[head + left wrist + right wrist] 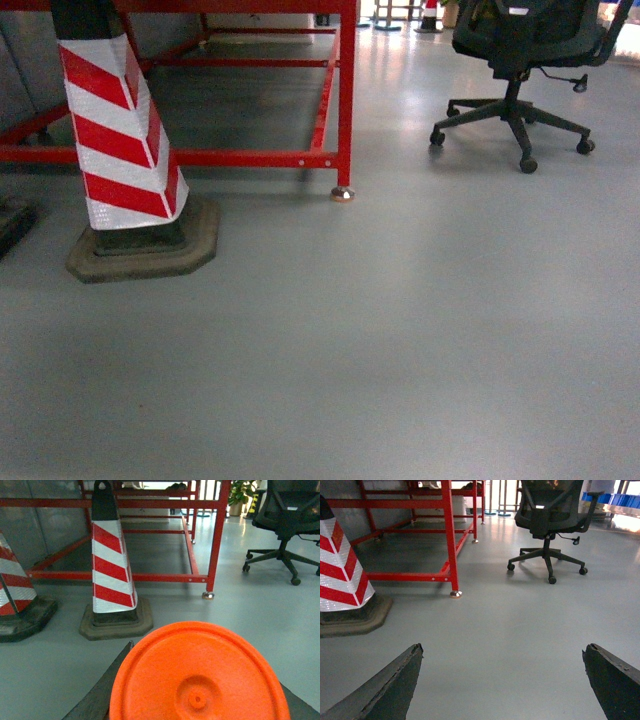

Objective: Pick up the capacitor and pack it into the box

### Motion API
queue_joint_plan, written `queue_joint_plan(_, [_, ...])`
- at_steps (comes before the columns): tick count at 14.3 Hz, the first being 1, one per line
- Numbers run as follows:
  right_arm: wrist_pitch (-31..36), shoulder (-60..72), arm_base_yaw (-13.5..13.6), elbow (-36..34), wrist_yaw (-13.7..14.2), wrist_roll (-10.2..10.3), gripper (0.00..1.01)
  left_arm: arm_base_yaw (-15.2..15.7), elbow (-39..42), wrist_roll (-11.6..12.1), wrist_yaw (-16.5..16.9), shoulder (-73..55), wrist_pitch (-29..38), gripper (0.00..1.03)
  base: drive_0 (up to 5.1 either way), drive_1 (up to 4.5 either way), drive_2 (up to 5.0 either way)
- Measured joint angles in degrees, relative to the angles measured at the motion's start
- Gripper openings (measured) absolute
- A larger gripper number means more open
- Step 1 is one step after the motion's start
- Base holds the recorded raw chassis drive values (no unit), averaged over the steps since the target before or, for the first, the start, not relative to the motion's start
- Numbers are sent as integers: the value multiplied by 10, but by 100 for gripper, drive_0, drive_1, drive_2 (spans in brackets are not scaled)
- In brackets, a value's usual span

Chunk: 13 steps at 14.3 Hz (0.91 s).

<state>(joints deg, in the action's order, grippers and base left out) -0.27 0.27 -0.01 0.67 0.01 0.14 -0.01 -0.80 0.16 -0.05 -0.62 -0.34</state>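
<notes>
Looking left first, I see my left gripper (200, 715) with an orange disc (200, 675) between its fingers, apparently gripped. Beyond stand a striped cone (112, 570), red frame (218, 535) and chair (547, 510). My right gripper (502, 685) gapes wide, holding nothing. No box shows.

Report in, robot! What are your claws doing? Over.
Left claw shut on orange round plastic disc. Right claw open, empty. Pink box not in view. Red-and-white striped cone and red metal frame ahead.
</notes>
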Motion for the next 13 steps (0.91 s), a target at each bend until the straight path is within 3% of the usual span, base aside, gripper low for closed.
queue_joint_plan(13, [-1,0,0,0,0,0,98,0,0,0,0,0,-1,43,-497,249,249])
